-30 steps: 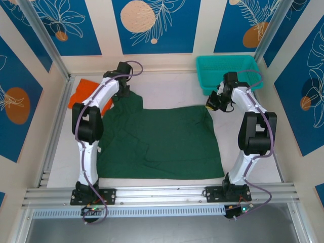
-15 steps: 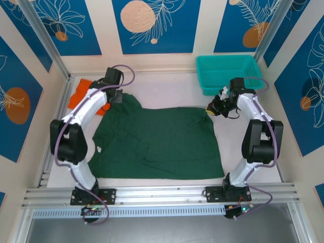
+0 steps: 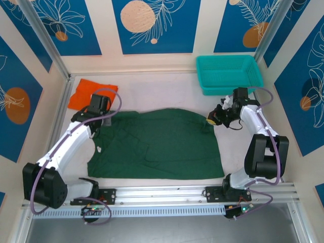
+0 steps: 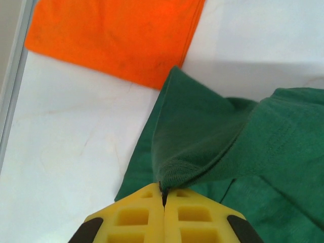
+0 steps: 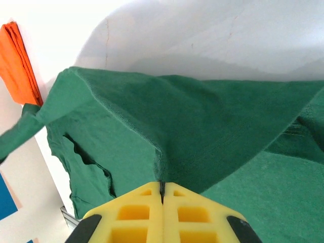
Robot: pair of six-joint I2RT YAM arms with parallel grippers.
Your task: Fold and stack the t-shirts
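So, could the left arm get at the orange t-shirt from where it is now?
Probably yes, after letting go. The orange t-shirt lies uncovered on the table, just beyond the left end effector. But that end effector is shut on the green t-shirt, at its edge.

arms [image 3: 71, 144] white | jnts [image 3: 44, 185] blk | cables [image 3: 106, 89] purple | end effector pads [image 4: 136, 217] yellow

Left hand [image 4: 163, 195], right hand [image 5: 162, 187] pinched closed; arms spread.
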